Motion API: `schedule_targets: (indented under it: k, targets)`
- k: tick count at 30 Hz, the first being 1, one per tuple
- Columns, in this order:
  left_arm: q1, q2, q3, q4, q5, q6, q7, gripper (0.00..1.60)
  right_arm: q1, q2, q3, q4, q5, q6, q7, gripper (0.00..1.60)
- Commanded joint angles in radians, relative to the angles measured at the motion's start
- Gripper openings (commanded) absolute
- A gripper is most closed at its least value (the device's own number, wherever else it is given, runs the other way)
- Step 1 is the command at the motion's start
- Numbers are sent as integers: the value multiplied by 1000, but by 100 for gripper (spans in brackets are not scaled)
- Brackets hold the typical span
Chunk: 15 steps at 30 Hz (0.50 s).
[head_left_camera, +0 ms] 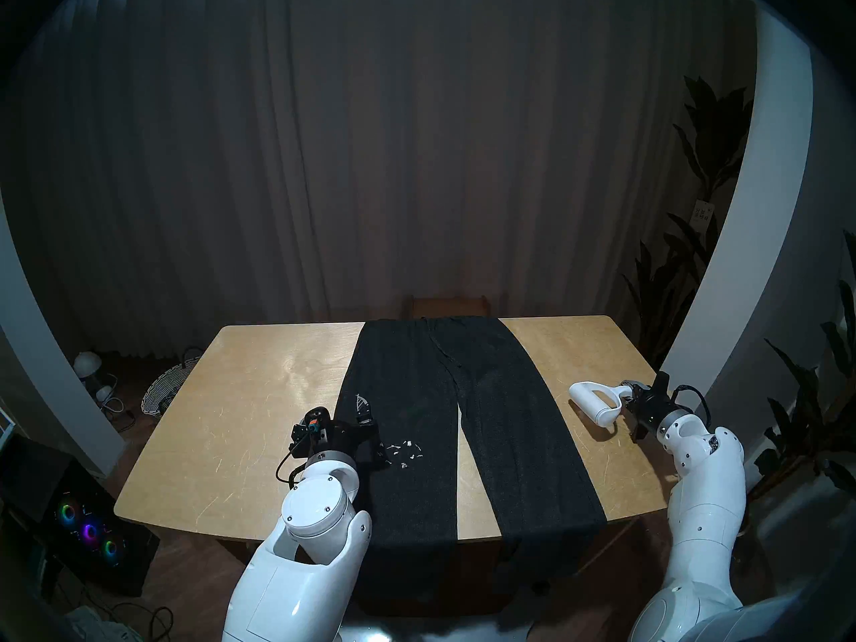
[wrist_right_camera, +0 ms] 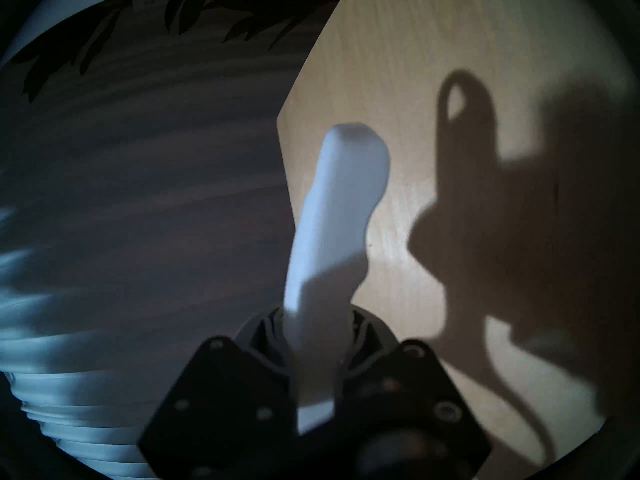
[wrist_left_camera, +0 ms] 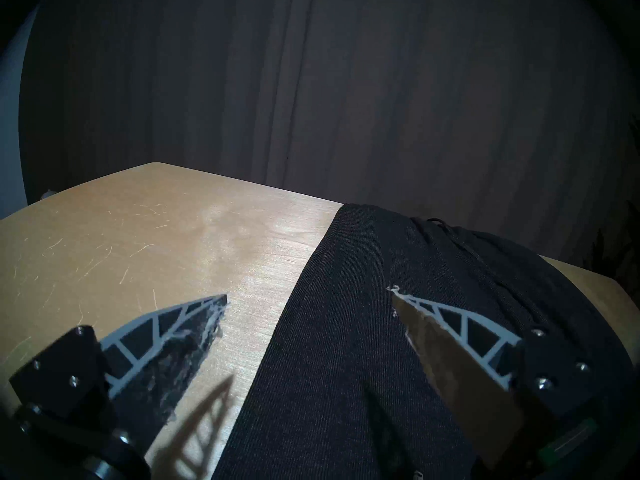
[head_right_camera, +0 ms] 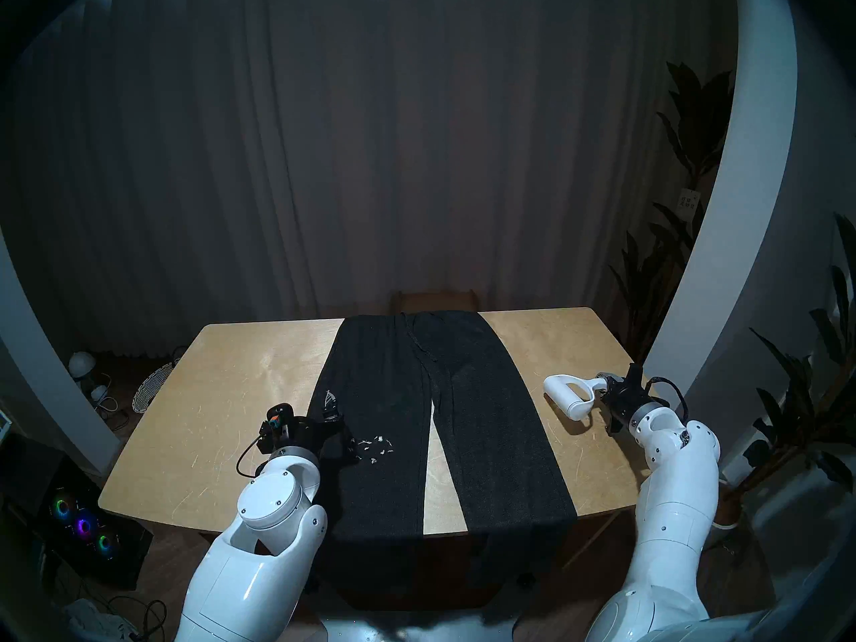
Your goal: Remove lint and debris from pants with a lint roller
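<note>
dim curtains behind a wooden table (head_left_camera: 259,395) with pants (head_left_camera: 417,442) laid flat, lint (head_left_camera: 403,451) beside the left gripper (head_left_camera: 370,435), its jaws spread, while the right gripper (head_left_camera: 632,402), clenched on the lint roller (head_left_camera: 597,402), should carry it level and press gently.

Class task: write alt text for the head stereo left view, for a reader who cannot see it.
Dark pants lie flat along a wooden table, with white lint scattered on the left leg. The right gripper holds a white lint roller by its handle above the table's right side, while the open left gripper hovers by the lint.
</note>
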Motion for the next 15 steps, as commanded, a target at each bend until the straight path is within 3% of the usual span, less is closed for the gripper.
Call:
schedule_targets:
  k: [1,7,15]
  targets:
    - [32,72,-18,-25,20,-40,-50,160,40,-77,-36,-109,63,41,44,0]
    - [57,132,-60,-7,48,-46,-70,160,27,-165,-134,-201,77,80,42,0]
    - [93,198,-100,5,94,-60,-89,160,-1,-160,-273,-238,82,106,30,0]
